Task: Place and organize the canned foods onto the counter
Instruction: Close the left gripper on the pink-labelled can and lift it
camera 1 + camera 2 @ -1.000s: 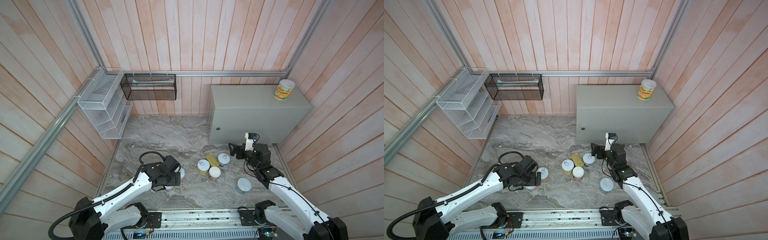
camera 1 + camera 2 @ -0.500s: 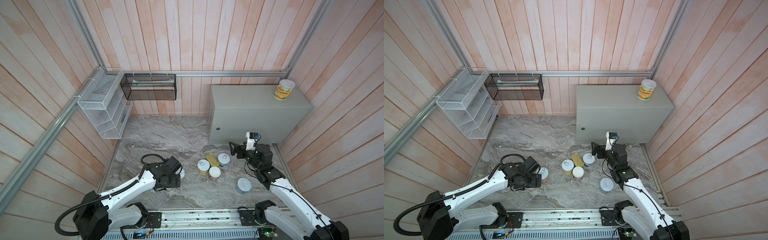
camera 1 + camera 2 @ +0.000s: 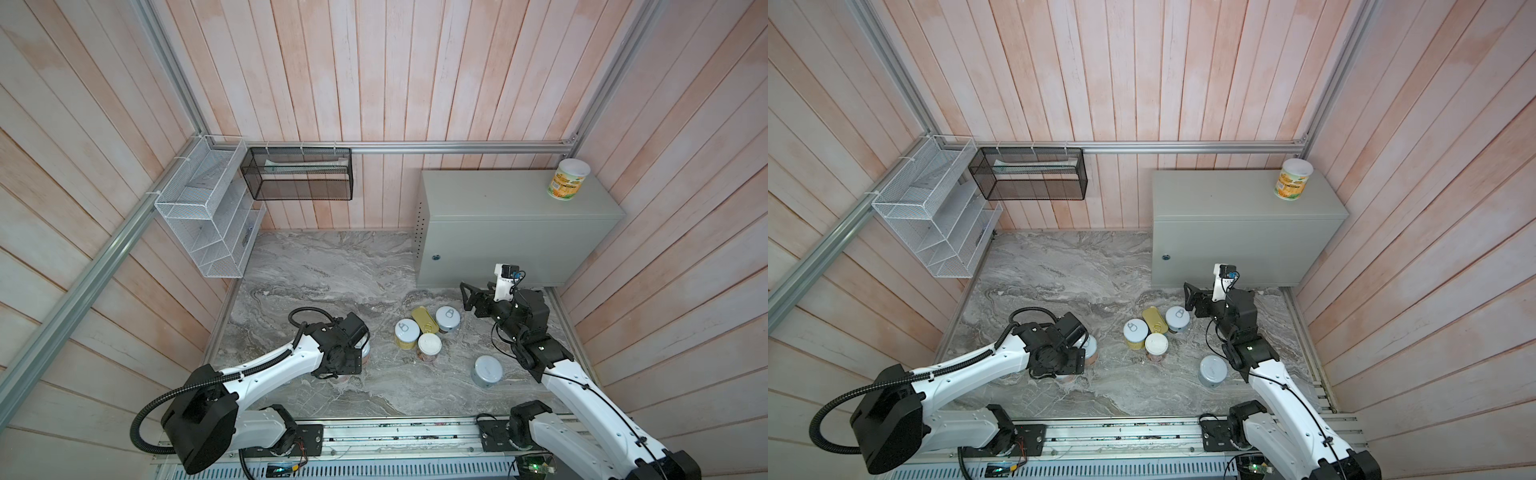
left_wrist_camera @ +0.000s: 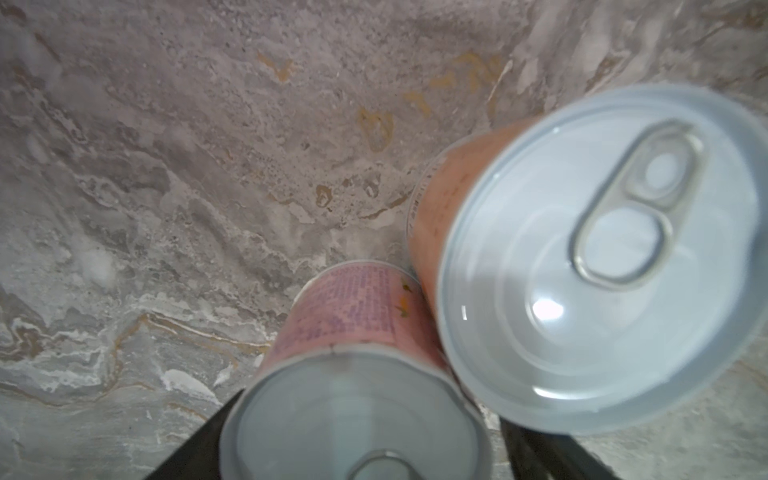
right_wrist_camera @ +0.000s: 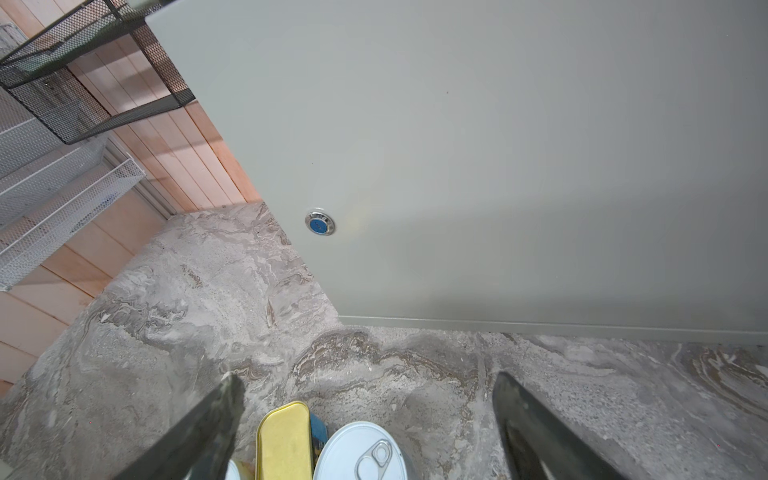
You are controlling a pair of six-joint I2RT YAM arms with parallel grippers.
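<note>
My left gripper point(image 3: 345, 365) hangs low over two cans at the slab's left front. Its jaws stand close on either side of a pink-labelled can point(image 4: 345, 307). Whether they press on it I cannot tell. An orange can point(image 4: 602, 257) touches the pink one. My right gripper point(image 5: 365, 386) is open above the gold-topped rectangular tin point(image 5: 284, 440) and a silver-topped can point(image 5: 361, 453). Nearby stand a yellow can point(image 3: 406, 332), a white-lidded can point(image 3: 429, 347) and a grey can point(image 3: 487, 370). One yellow-green can point(image 3: 568, 178) stands at the counter's point(image 3: 498, 199) back right corner.
A white wire basket point(image 3: 203, 224) hangs on the left wall and a black mesh basket point(image 3: 299, 178) on the back wall. The grey marbled slab point(image 3: 324, 270) lies between them and the counter. A metal rail point(image 3: 395, 434) carries both arm bases.
My left gripper has sunk a little over the two cans and its jaws have narrowed around the pink one. The right gripper has barely moved.
</note>
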